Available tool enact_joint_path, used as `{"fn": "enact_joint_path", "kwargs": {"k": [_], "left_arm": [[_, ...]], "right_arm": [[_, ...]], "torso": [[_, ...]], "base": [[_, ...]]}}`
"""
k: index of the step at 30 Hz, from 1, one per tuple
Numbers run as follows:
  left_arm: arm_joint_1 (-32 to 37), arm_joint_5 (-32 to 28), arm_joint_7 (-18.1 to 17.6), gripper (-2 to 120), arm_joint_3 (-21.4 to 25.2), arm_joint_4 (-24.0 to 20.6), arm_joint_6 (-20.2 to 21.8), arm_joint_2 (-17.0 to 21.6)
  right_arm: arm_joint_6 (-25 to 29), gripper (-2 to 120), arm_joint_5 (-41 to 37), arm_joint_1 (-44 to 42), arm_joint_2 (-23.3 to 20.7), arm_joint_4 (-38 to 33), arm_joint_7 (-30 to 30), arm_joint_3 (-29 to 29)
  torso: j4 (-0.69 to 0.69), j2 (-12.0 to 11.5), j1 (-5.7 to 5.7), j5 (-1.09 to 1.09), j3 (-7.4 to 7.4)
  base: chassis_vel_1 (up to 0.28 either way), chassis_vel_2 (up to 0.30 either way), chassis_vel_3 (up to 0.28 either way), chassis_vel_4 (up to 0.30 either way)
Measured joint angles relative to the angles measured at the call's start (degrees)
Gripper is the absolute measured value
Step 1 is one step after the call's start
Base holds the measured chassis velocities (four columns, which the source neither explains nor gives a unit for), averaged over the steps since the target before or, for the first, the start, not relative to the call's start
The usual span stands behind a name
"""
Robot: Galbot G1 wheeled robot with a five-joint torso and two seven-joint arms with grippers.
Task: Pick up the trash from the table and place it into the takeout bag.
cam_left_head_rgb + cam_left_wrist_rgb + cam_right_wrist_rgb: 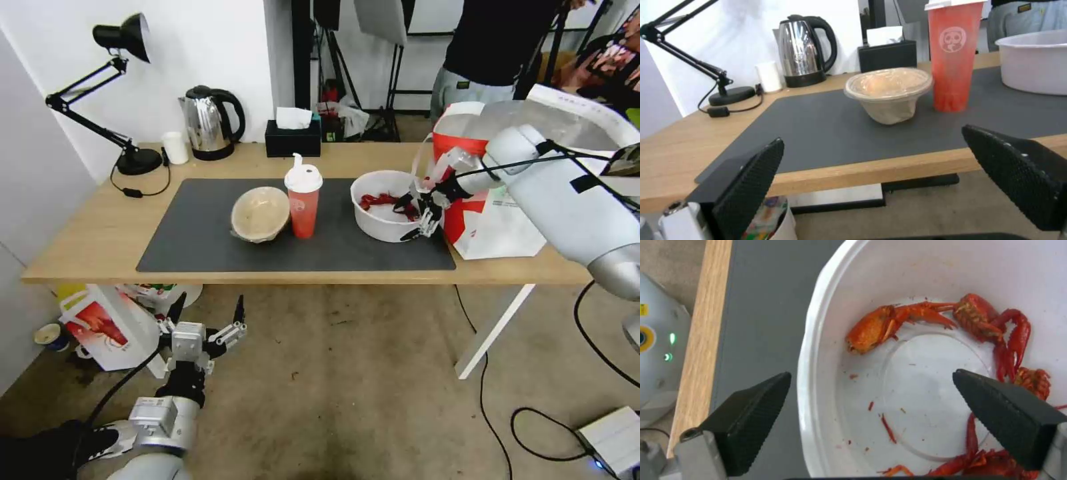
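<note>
Mat (200, 247) on table (87, 247). On mat, left to right: film-covered bowl (259, 214), drink cup (303, 200) just beside it, shell bowl (383, 207). Takeout bag (467, 167) right of shell bowl. My right gripper (417, 217) straddles shell bowl rim; my left gripper (207, 313) below table front edge

My arms: silver-grey rounded shells, black cables alongside.
My right gripper (419, 215): black ribbed wedge fingers (746, 421).
My left gripper (207, 313): black textured pads (749, 186), silver body.

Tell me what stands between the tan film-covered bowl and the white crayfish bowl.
In the head view, the red drink cup stands between the tan bowl and the white bowl, on the dark mat.
</note>
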State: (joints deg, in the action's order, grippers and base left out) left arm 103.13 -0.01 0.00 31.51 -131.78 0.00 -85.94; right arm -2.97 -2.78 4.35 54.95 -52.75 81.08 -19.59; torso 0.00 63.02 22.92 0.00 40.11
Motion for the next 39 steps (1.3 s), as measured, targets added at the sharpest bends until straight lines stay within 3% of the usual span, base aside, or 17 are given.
{"fn": "enact_joint_path", "kwargs": {"k": [4,8,13,16,27,39], "left_arm": [[0.00,0.00,0.00,100,0.00,0.00,0.00,0.00],[0.00,0.00,0.00,100,0.00,0.00,0.00,0.00],[0.00,0.00,0.00,100,0.00,0.00,0.00,0.00],[0.00,0.00,0.00,100,0.00,0.00,0.00,0.00],[0.00,0.00,0.00,100,0.00,0.00,0.00,0.00],[0.00,0.00,0.00,100,0.00,0.00,0.00,0.00]], "right_arm": [[0.05,87,-0.09,0.16,0.28,0.24,-0.15,0.05],[0.12,68,-0.23,0.66,0.55,0.73,-0.12,0.04],[0.26,55,-0.33,1.14,0.86,1.30,-0.05,0.01],[0.29,39,-0.52,1.38,1.15,1.46,0.10,-0.07],[0.35,3,-0.86,1.89,1.92,2.18,0.11,-0.20],[0.34,0,-2.50,1.86,1.61,1.30,0.11,-0.70]], "torso": [[0.00,0.00,0.00,0.00,0.00],[0.00,0.00,0.00,0.00,0.00],[0.00,0.00,0.00,0.00,0.00],[0.00,0.00,0.00,0.00,0.00],[0.00,0.00,0.00,0.00,0.00],[0.00,0.00,0.00,0.00,0.00]], "base": [[0.000,0.000,0.000,0.000],[0.000,0.000,0.000,0.000],[0.000,0.000,0.000,0.000],[0.000,0.000,0.000,0.000],[0.000,0.000,0.000,0.000],[0.000,0.000,0.000,0.000]]}}
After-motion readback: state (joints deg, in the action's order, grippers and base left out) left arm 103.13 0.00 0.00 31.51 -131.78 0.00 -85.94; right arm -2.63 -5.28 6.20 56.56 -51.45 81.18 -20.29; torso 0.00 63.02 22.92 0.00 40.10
